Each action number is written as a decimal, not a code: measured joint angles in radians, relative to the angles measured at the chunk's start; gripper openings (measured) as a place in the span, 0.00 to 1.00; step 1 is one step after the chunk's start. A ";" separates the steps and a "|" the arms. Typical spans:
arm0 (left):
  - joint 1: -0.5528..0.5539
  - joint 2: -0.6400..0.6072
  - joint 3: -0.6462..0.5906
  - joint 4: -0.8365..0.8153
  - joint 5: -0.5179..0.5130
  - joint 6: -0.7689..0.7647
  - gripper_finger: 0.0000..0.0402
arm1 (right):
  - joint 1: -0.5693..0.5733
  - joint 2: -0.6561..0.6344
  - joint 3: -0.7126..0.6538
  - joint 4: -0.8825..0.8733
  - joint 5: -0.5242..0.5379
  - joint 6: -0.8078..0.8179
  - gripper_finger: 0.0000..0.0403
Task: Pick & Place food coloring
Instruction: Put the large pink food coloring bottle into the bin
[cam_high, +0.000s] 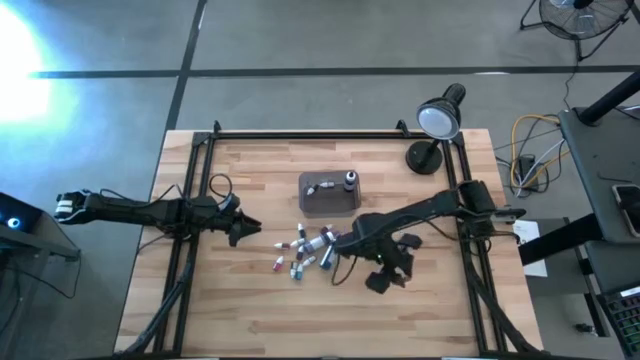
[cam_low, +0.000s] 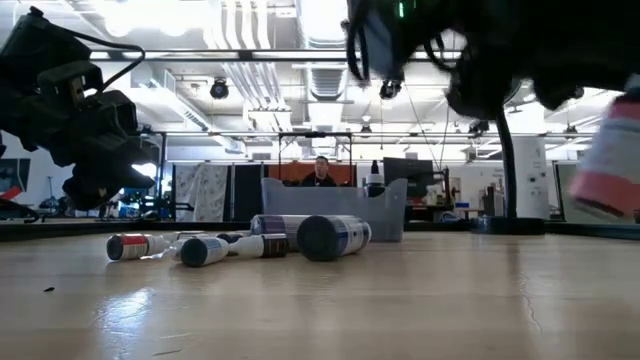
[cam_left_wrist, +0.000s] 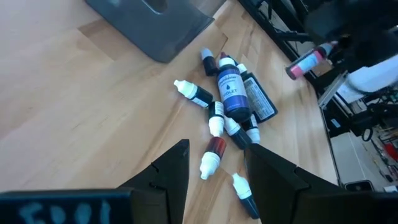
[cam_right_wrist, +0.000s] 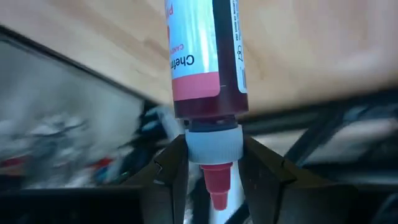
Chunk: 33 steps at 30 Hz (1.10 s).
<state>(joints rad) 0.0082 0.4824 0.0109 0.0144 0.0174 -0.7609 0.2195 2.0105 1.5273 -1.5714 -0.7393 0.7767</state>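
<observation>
Several tiny food coloring bottles (cam_high: 300, 252) lie on their sides in a pile on the wood table (cam_high: 250, 310); the pile also shows in the left wrist view (cam_left_wrist: 228, 102) and the low view (cam_low: 290, 238). Three more sit inside the clear grey tray (cam_high: 328, 195). My right gripper (cam_high: 403, 278) is just right of the pile, shut on a pink bottle (cam_right_wrist: 202, 56). My left gripper (cam_left_wrist: 214, 168) is open and hovers at the pile's left side (cam_high: 248, 230), touching nothing. My right gripper pinches the pink bottle between its two fingers at the white cap collar (cam_right_wrist: 211, 146), with the pink tip pointing back between the fingers. The labelled body sticks out ahead of the fingertips. In the low view the pink bottle (cam_low: 608, 178) is lifted clear of the table.
A black desk lamp (cam_high: 438, 125) stands at the far right corner. Black frame rails (cam_high: 195, 200) run along the table's left, far and right sides. Bare wood lies on the near side of the pile. A person (cam_low: 320, 172) sits in the room beyond the table.
</observation>
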 joint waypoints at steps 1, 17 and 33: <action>0.000 0.000 0.000 0.001 0.000 0.000 0.33 | -0.001 0.000 -0.025 0.007 -0.069 0.037 0.26; 0.000 0.000 0.000 0.003 -0.001 0.030 0.33 | 0.108 -0.013 -0.259 0.123 -0.323 0.222 0.31; 0.000 0.000 0.000 0.001 -0.003 0.032 0.33 | 0.114 -0.013 -0.279 0.259 -0.361 0.241 0.42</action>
<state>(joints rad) 0.0082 0.4824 0.0105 0.0154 0.0143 -0.7284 0.3336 1.9974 1.2488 -1.3125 -1.1004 1.0180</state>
